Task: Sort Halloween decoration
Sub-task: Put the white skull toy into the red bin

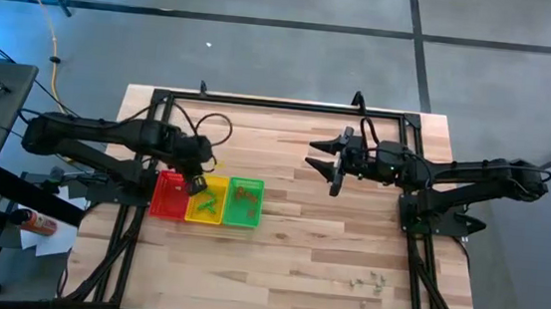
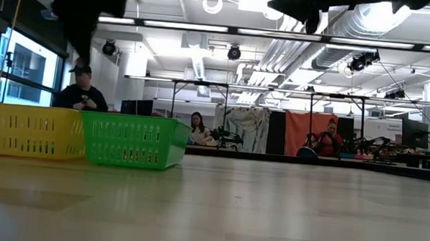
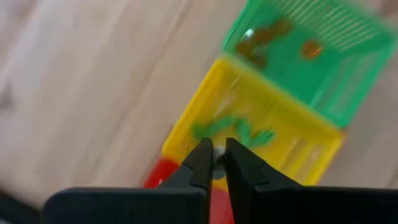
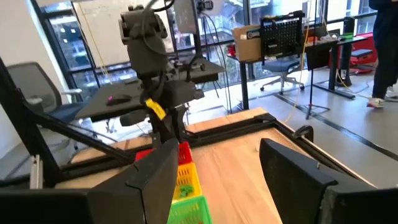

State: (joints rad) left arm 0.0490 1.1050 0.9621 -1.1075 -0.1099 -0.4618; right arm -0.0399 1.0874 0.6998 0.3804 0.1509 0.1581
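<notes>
Three trays stand side by side at the table's left: red (image 1: 165,197), yellow (image 1: 206,202) and green (image 1: 244,202). Green trinkets (image 3: 233,129) lie in the yellow tray and orange ones (image 3: 268,36) in the green tray. Several loose trinkets (image 1: 370,280) lie on the table toward its near right. My left gripper (image 3: 215,163) points down above the seam between the red and yellow trays, shut on a tiny pale bit. My right gripper (image 1: 323,165) hovers open and level over the table's far middle, with nothing between its fingers. My left gripper pinches a tiny pale grey trinket (image 3: 217,168) between its two fingertips. The fingers come from above, pointing steeply down. The trinket is lifted clear, over the yellow tray's edge next to the red tray; which part of it is held is too small to tell.
Bare wooden tabletop (image 1: 297,256) spreads between the trays and the loose trinkets. A black frame (image 1: 280,103) runs along the table's far edge and sides. People sit in the room beyond the table, seen in the low view (image 2: 80,92).
</notes>
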